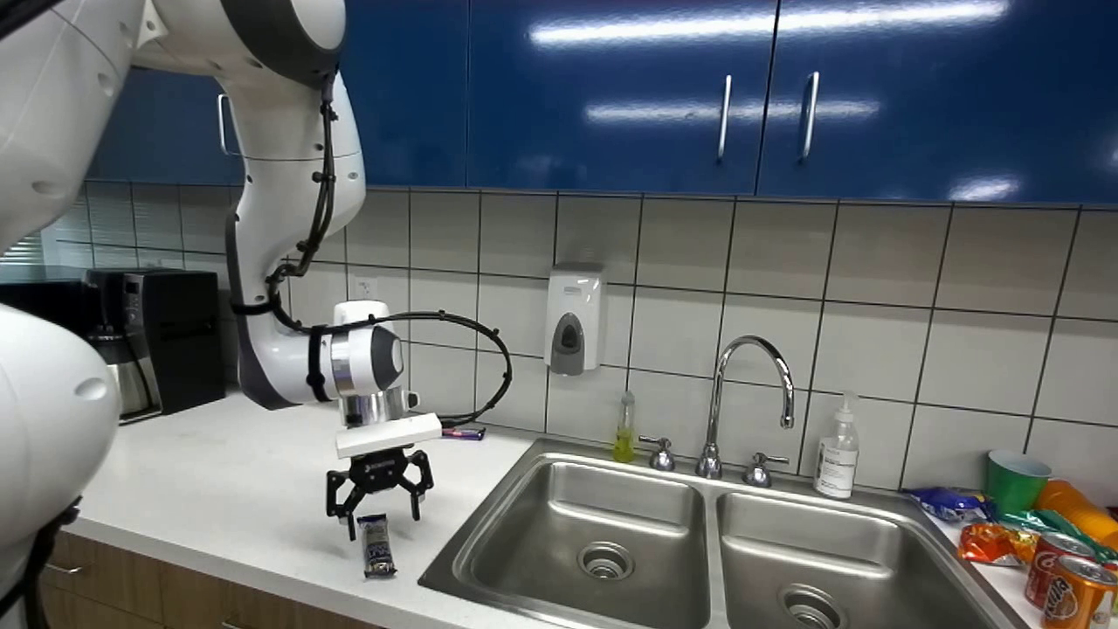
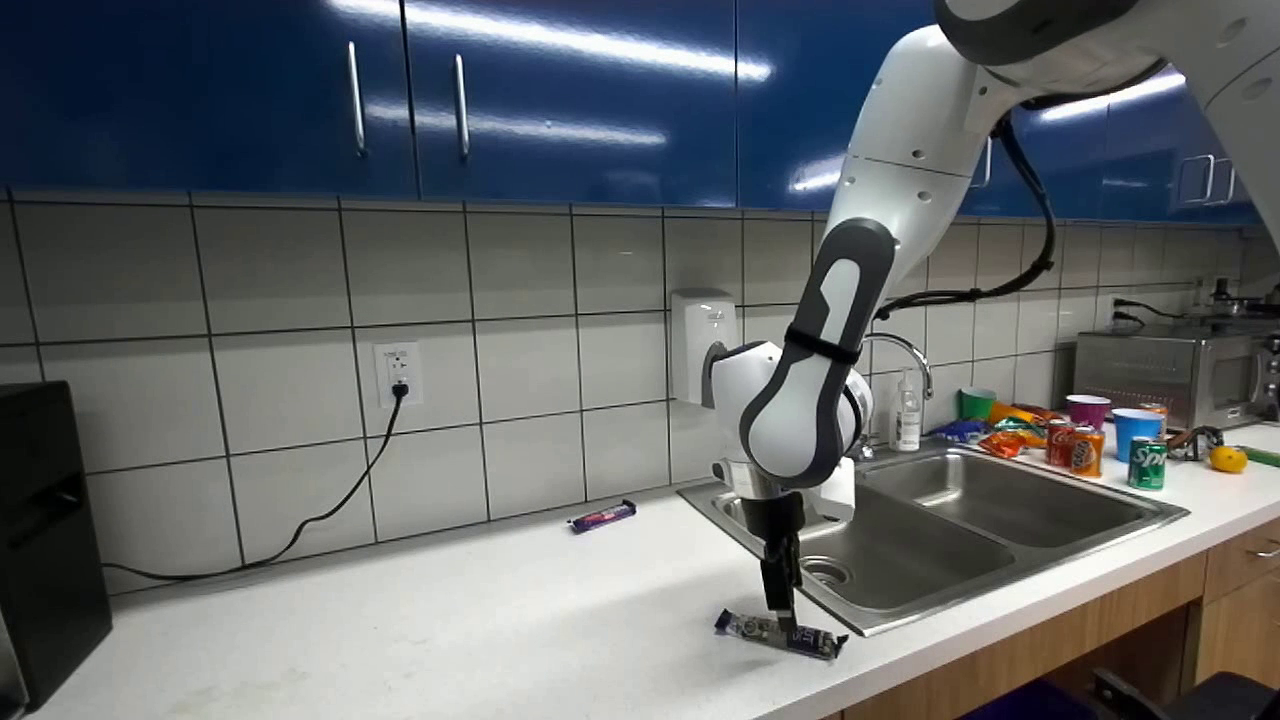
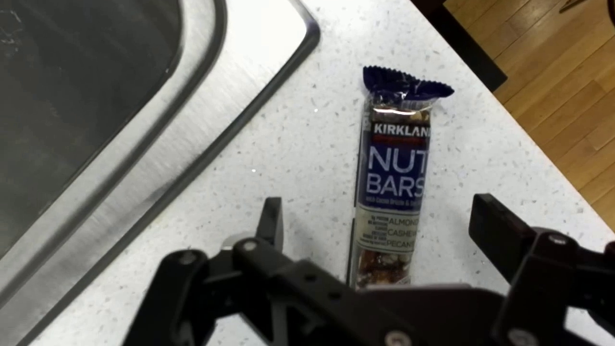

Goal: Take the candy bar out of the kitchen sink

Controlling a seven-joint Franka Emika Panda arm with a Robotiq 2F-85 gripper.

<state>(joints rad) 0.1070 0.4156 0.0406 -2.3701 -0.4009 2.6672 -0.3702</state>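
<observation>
Tool (image 1: 383, 525), jaws wide apart and gripping nothing, hangs just above the candy bar (image 3: 394, 182), which lies on the bench (image 2: 400, 640), outside the kitchen sink (image 1: 713, 559) near the tool. Taking the bar out thus looks done; only backing the tool away seems left

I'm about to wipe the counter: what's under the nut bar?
The nut bar lies on the white speckled counter; the patch directly beneath is covered and cannot be seen.
</observation>
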